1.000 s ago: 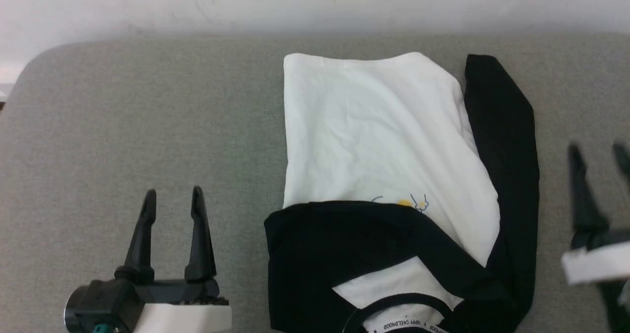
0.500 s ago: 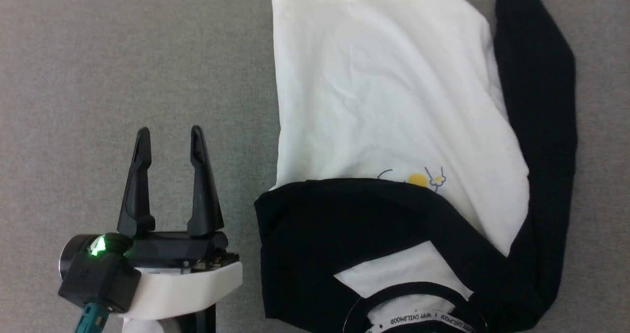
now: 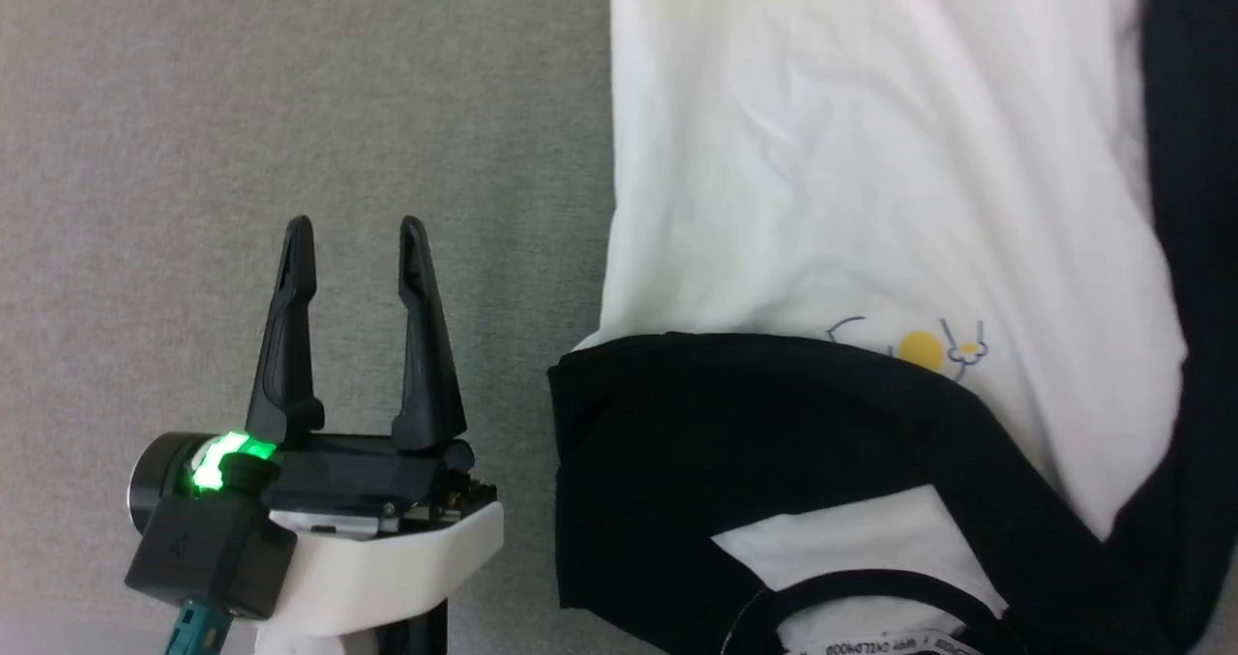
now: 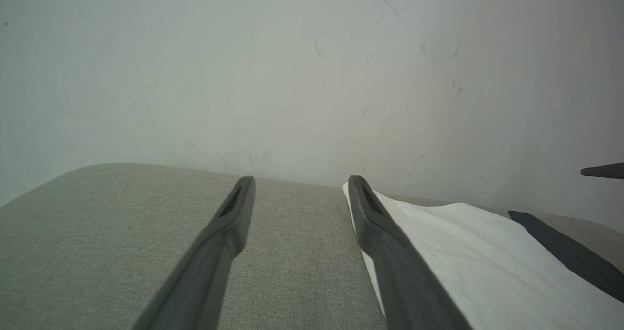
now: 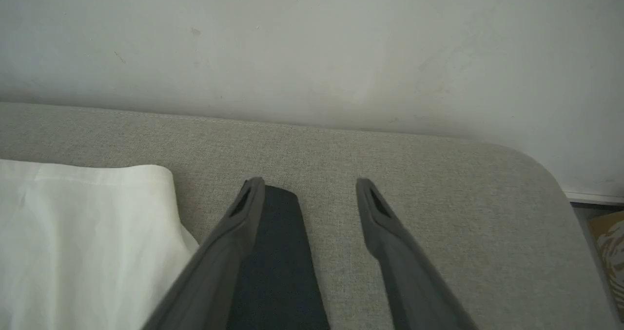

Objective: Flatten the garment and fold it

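Observation:
The garment (image 3: 870,152) lies on the grey padded table (image 3: 193,104), white body up. One black sleeve (image 3: 677,442) is folded across its chest below the small yellow print (image 3: 919,347), and the other sleeve (image 3: 1194,249) runs along its right side. The collar band (image 3: 870,611) is at the bottom edge. My left gripper (image 3: 355,224) stands open and empty over bare table, left of the shirt. In the left wrist view that gripper (image 4: 301,181) has the white hem edge (image 4: 463,252) just beside its right finger. My right gripper (image 5: 309,181) is open above the black sleeve (image 5: 278,252).
A pale wall (image 5: 312,52) rises right behind the table's far edge. The table's rounded far corner (image 5: 536,164) shows in the right wrist view, with floor beyond it. Bare grey table (image 4: 97,232) stretches left of the shirt.
The head camera has dipped and moved closer, so the shirt looks larger and shifted right, and the right gripper has left that view. The shirt itself lies as before, and the left gripper stays open.

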